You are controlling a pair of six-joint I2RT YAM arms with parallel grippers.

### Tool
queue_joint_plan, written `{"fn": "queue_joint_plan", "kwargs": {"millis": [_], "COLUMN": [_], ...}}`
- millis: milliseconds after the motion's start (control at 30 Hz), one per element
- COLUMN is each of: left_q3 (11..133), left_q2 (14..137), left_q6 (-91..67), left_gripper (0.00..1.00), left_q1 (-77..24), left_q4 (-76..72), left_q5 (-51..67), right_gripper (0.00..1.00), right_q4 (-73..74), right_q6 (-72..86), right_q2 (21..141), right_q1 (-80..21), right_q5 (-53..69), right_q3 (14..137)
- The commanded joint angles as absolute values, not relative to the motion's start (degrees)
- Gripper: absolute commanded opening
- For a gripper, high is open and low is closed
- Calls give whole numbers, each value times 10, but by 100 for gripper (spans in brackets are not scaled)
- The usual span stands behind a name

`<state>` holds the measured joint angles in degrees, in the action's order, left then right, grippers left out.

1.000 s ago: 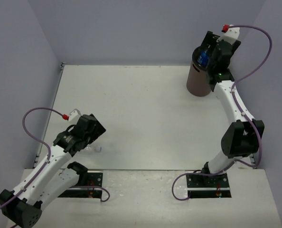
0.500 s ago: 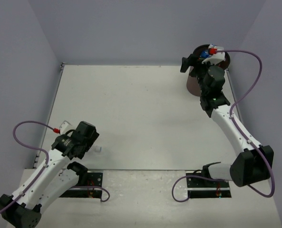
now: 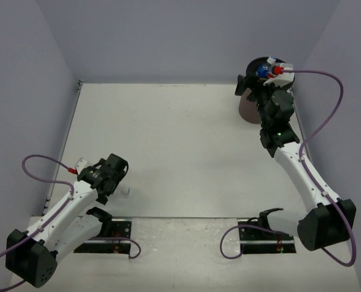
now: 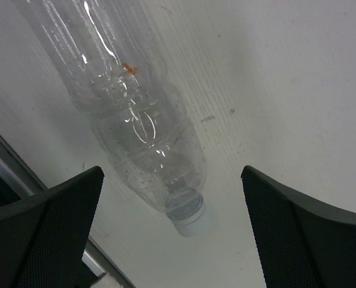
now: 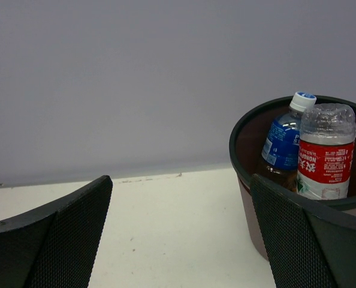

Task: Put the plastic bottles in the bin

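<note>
A plain clear bottle (image 4: 130, 120) with a white cap (image 4: 189, 222) lies on the table near the front left. My left gripper (image 4: 172, 240) is open and its jaws stand on either side of the cap end without touching it. In the top view the left gripper (image 3: 115, 177) covers most of the bottle, and only the cap (image 3: 125, 191) shows. The dark-brown bin (image 5: 241, 150) stands at the back right and holds a blue-label bottle (image 5: 283, 141) and a red-label bottle (image 5: 325, 156). My right gripper (image 5: 181, 240) is open and empty, just left of the bin (image 3: 248, 108). The bottles in the bin are in plain view.
Purple walls close in the table at the back and on both sides. A metal rail runs along the table's left edge (image 3: 64, 146). The arm bases sit on black plates at the near edge (image 3: 116, 234).
My right gripper has pulled back from over the bin and now sits at the bin's left side, open. My left gripper has shifted lower and closer around the clear bottle's cap end.
</note>
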<state>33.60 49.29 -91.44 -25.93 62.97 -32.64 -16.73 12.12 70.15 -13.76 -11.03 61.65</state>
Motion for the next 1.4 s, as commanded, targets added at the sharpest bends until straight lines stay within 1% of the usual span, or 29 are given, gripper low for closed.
{"fn": "queue_joint_plan", "kwargs": {"millis": [0,300,333,433,467,500,533,567,633,700,800,900,933,967,1000,1033,1067,1100,1133,1167,1233,1367], "left_q3": [307,283,276,273,276,278,281,287,297,309,315,303,299,296,293,295,302,312,323,343,363,373], "left_q2": [517,630,639,653,656,656,650,643,626,594,552,489,475,470,469,474,480,487,502,513,533,577], "left_q6": [-887,-816,-805,-795,-774,-756,-746,-733,-706,-685,-654,-506,-472,-468,-432,-415,-390,-361,-340,-308,-271,-233], "left_gripper": [100,100,99,89,77,68,53,42,28,19,17,19,20,20,20,20,20,20,20,20,20,20], "left_q1": [-222,-119,-111,-108,-108,-108,-108,-108,-108,-108,-110,-114,-114,-116,-122,-148,-179,-213,-274,-314,-384,-453], "left_q4": [523,427,408,391,376,370,366,363,355,353,325,173,130,124,49,0,-32,-54,-57,-57,-71,-145], "left_q5": [-342,-288,-280,-276,-269,-266,-261,-256,-248,-244,-220,-76,-31,22,91,196,244,263,261,258,266,308], "right_gripper": [99,99,99,99,99,99,99,99,99,99,99,99,99,99,99,99,99,99,99,99,99,99], "right_q4": [-176,-178,-178,-170,-166,-159,-142,-125,-94,-51,-27,-6,-2,-2,-3,-19,-38,-60,-92,-109,-126,-122], "right_q6": [110,93,94,99,101,104,109,114,129,147,188,267,279,287,296,316,329,340,366,382,403,415], "right_q2": [681,678,678,677,675,674,672,669,660,635,603,560,550,550,540,516,497,482,459,446,426,395], "right_q1": [-138,-138,-138,-138,-138,-138,-137,-138,-138,-137,-137,-140,-142,-146,-149,-152,-155,-157,-159,-164,-174,-202], "right_q5": [-129,-139,-139,-130,-123,-117,-112,-103,-84,-71,-36,64,89,111,130,164,196,229,253,286,320,331], "right_q3": [608,606,606,605,604,605,607,608,607,594,573,545,533,519,502,475,441,402,381,351,319,285]}}
